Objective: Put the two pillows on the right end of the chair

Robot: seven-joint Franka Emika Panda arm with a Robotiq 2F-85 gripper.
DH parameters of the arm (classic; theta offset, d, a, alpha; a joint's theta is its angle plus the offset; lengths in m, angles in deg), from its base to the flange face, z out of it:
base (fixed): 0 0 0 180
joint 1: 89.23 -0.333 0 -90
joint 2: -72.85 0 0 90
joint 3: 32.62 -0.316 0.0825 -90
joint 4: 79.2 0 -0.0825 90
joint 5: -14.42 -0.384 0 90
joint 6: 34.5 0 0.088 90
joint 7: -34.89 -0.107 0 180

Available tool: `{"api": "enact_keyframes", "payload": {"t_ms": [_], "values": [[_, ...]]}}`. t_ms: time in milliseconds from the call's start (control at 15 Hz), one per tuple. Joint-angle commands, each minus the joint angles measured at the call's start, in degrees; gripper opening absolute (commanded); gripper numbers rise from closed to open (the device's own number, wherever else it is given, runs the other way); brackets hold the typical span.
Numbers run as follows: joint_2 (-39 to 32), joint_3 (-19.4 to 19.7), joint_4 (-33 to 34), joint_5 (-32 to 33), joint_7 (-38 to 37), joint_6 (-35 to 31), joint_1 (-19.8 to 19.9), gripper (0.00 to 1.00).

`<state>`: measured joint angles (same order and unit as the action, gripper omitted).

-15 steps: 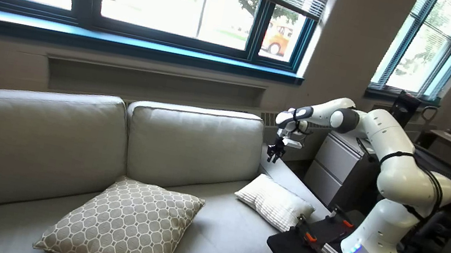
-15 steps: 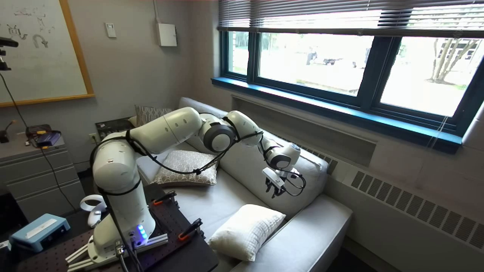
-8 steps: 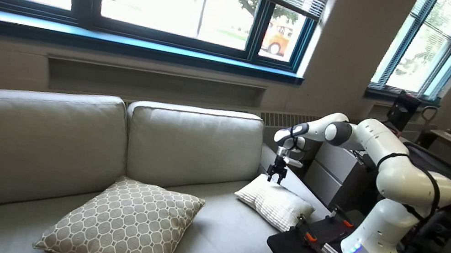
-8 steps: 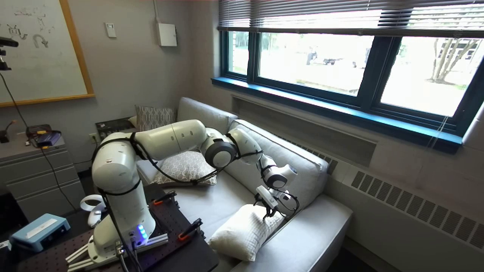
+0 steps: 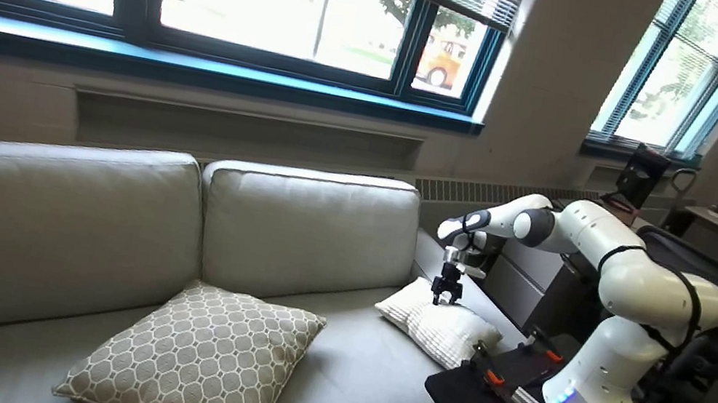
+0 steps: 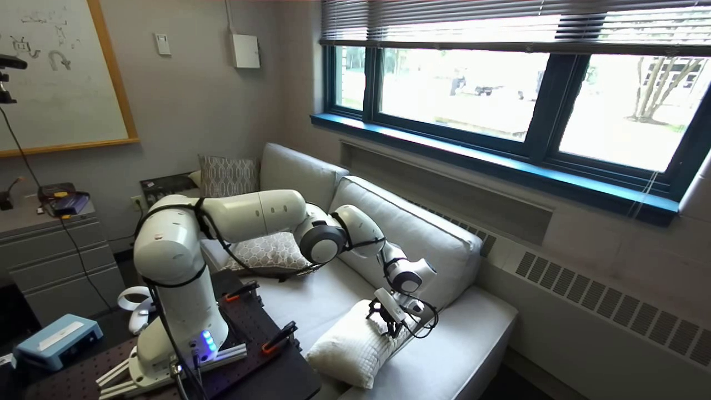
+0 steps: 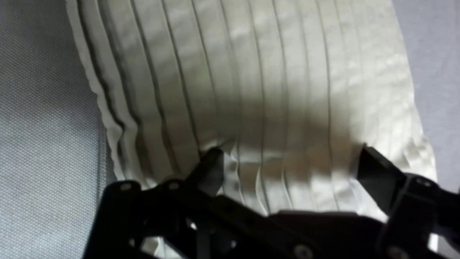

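Resting my gripper, jaws wide, on the pleated cream-white pillow beside the armrest, I judge that one at the right end of the sofa; the tan lattice pillow lies well apart along it, likely left to move.

In an exterior view, the gripper, jaws apart, touches the white pillow on the sofa, the arm partly hiding the tan pillow.

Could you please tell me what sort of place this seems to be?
Most likely an office or lab with a seating corner: a whiteboard with drawings on it and a grey drawer cabinet suggest workspace, and a long upholstered sofa makes the seating.
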<state>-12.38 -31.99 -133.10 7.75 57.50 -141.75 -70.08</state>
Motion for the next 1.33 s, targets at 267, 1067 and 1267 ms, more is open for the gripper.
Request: {"api": "enact_keyframes", "payload": {"t_ms": [267,1067,1267], "values": [[0.0,2.1,-1.3,2.5,-0.5,1.1,2.9,1.0],[0.4,-0.7,-0.7,1.7,0.6,1.2,0.5,0.16],[0.7,-1.3,0.2,1.2,0.9,1.0,0.7,0.03]]}}
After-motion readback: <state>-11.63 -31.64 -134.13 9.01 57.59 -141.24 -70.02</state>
